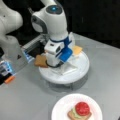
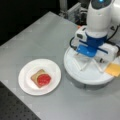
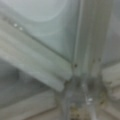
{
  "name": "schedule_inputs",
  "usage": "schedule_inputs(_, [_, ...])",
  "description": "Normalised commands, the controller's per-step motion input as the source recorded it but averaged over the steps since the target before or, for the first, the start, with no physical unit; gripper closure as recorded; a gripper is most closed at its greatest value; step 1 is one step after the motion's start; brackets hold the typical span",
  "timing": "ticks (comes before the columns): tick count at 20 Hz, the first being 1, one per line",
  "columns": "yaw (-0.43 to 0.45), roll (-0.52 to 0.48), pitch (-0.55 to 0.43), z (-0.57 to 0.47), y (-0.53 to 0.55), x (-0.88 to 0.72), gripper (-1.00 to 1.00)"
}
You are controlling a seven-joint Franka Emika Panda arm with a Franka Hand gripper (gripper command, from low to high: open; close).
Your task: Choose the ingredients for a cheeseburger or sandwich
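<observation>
on the white plate (image 2: 25, 85), at a front view's left: sandwich (image 2: 40, 78) part built, toast base, lettuce, red tomato on top. further right, over the round tray (image 2: 75, 72): gripper (image 2: 87, 58) down low at the dividers, wrist vertical, arm bent above. fingers hidden, so can't tell how wide, or whether anything's held. cheese (image 2: 113, 69) at the tray's right edge. better to come down square, clear of the ridges.

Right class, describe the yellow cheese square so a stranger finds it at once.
Start at the round white tray under the gripper. In a front view, the cheese square lies at its right edge. It alone is yellow; the toast across the tray is brown.
</observation>
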Motion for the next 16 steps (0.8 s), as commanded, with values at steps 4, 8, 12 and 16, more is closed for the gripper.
schedule_inputs(4, [0.188, -0.08, -0.137, -0.11, 0.03, -0.08, -1.0])
schedule_inputs(8, [0.375, -0.155, -0.102, -0.02, -0.02, -0.07, -1.0])
schedule_inputs(12, [0.486, -0.179, -0.073, 0.02, -0.02, -0.05, -1.0])
schedule_inputs(16, [0.543, -0.035, -0.012, 0.01, 0.01, -0.03, -1.0])
